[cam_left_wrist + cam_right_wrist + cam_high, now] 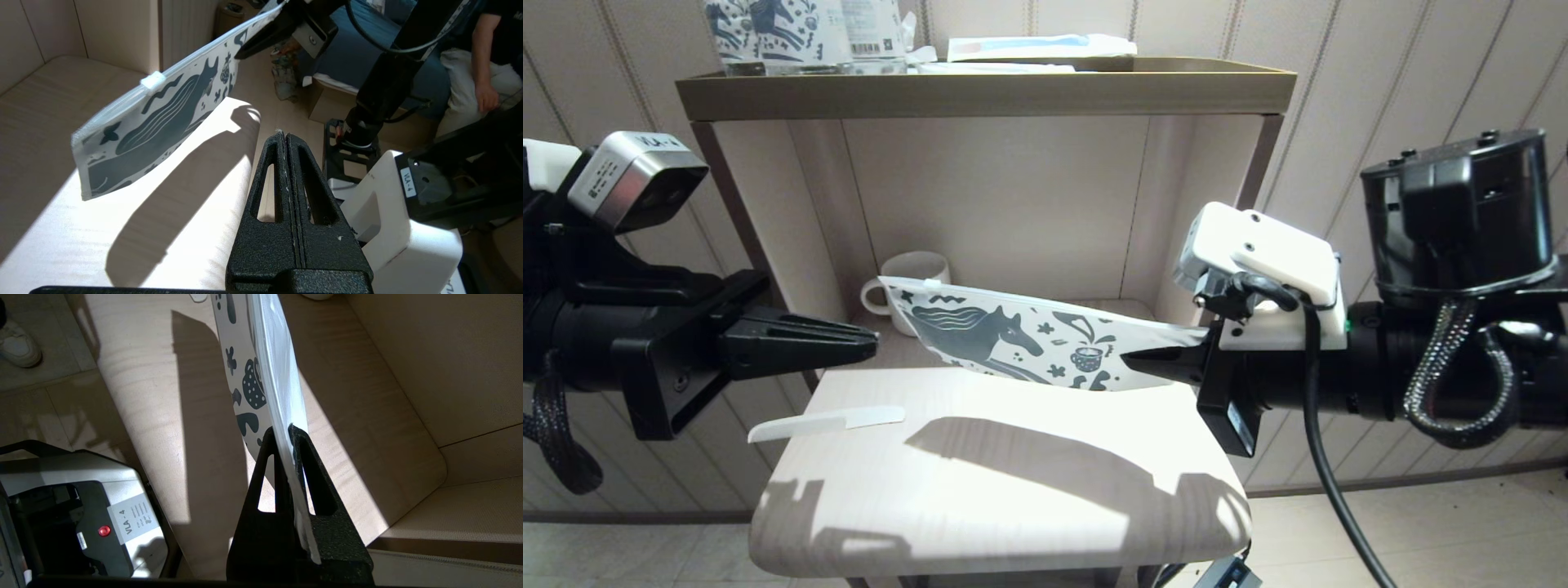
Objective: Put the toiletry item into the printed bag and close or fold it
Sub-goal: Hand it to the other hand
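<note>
The printed bag (1021,335), white with a dark teal horse and doodles, hangs in the air above the table (1013,506). My right gripper (1131,359) is shut on its right end, and the bag's edge runs between the fingers in the right wrist view (261,375). A white zip slider (153,79) sits on the bag's top edge. The toiletry item (825,423), a slim white comb-like strip, lies flat near the table's left edge. My left gripper (872,339) is shut and empty, hovering above the strip, just left of the bag's free end.
A white mug (913,273) stands at the back of the shelf recess behind the bag. On the upper shelf (980,90) stand horse-printed packs (768,28) and a blue-and-white flat packet (1037,45). A seated person (478,69) shows in the left wrist view.
</note>
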Motion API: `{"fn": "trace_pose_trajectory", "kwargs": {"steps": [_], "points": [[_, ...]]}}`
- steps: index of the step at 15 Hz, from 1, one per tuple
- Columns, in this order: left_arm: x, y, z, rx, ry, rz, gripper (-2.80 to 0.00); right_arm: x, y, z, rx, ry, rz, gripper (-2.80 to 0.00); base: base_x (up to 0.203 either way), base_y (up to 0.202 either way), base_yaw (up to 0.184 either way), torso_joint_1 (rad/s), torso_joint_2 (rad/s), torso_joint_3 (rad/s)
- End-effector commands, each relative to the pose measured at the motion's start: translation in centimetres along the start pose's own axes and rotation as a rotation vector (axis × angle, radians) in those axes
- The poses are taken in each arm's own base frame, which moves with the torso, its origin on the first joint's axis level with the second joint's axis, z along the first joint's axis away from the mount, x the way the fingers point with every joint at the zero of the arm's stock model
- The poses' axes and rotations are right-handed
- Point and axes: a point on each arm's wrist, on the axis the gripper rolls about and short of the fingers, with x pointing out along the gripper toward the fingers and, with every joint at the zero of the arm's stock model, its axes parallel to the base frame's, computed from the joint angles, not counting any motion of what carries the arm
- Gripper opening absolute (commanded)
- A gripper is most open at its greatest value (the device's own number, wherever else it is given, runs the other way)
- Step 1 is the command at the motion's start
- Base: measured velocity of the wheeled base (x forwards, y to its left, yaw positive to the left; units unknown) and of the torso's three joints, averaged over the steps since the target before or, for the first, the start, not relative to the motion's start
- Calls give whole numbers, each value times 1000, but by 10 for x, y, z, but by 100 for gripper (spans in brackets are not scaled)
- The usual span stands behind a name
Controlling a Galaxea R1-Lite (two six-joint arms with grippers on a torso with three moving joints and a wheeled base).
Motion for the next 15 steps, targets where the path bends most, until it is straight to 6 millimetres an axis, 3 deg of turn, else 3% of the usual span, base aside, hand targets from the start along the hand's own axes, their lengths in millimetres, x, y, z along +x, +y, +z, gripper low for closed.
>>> {"fn": "trace_pose_trajectory", "kwargs": {"steps": [1,9,15], "points": [[0,-2,-6,21,5,-8,0,-1,0,1,1,-6,1,-280,0,0,0,0,0,0],[-7,5,-14,159,11,33,0,-10,5,1,9,-65,106,-280,0,0,0,0,0,0],[-1,8,-24,241,26,5,0,2,6,-3,50,-77,210,-280,0,0,0,0,0,0]]}}
